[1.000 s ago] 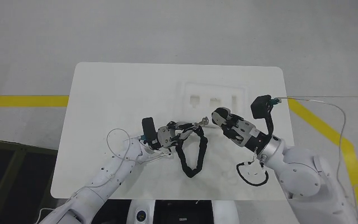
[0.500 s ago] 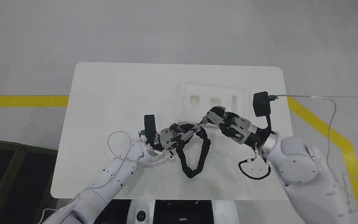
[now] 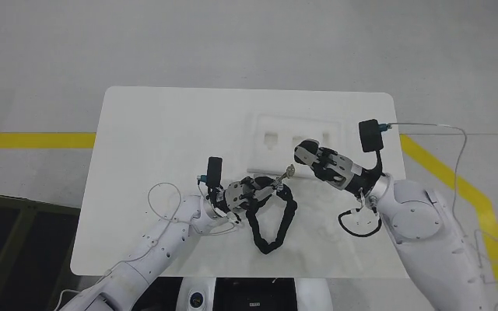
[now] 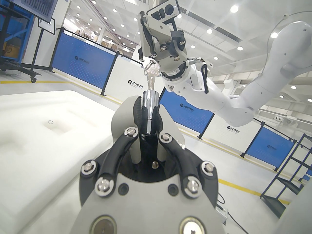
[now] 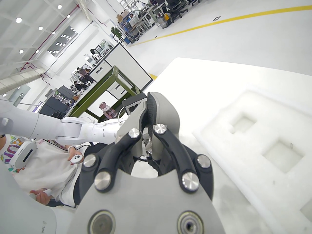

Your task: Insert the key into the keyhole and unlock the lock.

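- Top view: my left fingers (image 3: 246, 191) are clamped on the lock (image 3: 267, 183) and hold it off the desk (image 3: 156, 140). Its keyhole end points at my other arm, so the key (image 3: 286, 172) has a straight line in. The chain (image 3: 272, 229) droops from the lock in a loop onto the desk. My right fingers (image 3: 305, 158) sit just off the key's head, near the tray (image 3: 299, 123). The key is small from up here, and I cannot read how deep it sits.
- Left wrist view: my left fingers (image 4: 136, 115) are closed tight on both sides of the lock's chrome barrel (image 4: 149, 108). I judge that grip is there to stop the barrel spinning when the key turns. The key (image 4: 153, 74) stands in the barrel's end with part of its blade bare. My right fingers (image 4: 145, 59) are closed but clear of its head and ring.
- Right wrist view: my right fingers (image 5: 149, 109) are pressed together with almost no gap. A glint of metal low between them is probably the key (image 5: 147, 145). They block the lock beyond them. The tray (image 5: 256, 135) lies beside them on the desk, cut off at the edge.
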You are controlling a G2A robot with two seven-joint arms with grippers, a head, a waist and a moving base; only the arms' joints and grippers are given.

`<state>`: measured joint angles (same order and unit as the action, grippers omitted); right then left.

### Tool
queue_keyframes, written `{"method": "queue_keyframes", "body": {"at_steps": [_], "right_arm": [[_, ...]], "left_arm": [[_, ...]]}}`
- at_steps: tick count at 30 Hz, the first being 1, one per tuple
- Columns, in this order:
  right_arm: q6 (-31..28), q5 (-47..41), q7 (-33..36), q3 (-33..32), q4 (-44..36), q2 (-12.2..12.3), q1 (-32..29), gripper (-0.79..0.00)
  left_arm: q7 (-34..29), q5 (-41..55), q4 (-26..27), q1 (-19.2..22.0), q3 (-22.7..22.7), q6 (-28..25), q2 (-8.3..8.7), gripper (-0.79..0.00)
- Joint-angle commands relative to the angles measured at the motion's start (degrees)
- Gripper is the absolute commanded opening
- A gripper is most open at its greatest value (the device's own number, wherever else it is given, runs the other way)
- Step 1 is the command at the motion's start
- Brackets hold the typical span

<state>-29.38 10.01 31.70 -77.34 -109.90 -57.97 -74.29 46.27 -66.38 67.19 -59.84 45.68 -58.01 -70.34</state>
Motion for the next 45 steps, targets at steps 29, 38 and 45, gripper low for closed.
{"method": "queue_keyframes", "body": {"at_steps": [29,38,45], "right_arm": [[2.18,4.33,4.39,-0.53,-2.93,0.4,0.13,-0.785],[2.42,4.09,5.51,-0.27,-3.14,0.46,0.57,-0.785],[1.38,3.75,6.87,1.32,-2.39,0.44,0.58,-0.785]], "left_arm": [[0.01,-0.56,-0.03,-0.41,1.27,0.01,-0.57,-0.785],[0.01,-0.91,-0.05,-0.5,1.38,0.01,-0.67,-0.785],[0.01,-1.06,0.01,-0.51,1.49,0.01,-0.72,-0.785]]}}
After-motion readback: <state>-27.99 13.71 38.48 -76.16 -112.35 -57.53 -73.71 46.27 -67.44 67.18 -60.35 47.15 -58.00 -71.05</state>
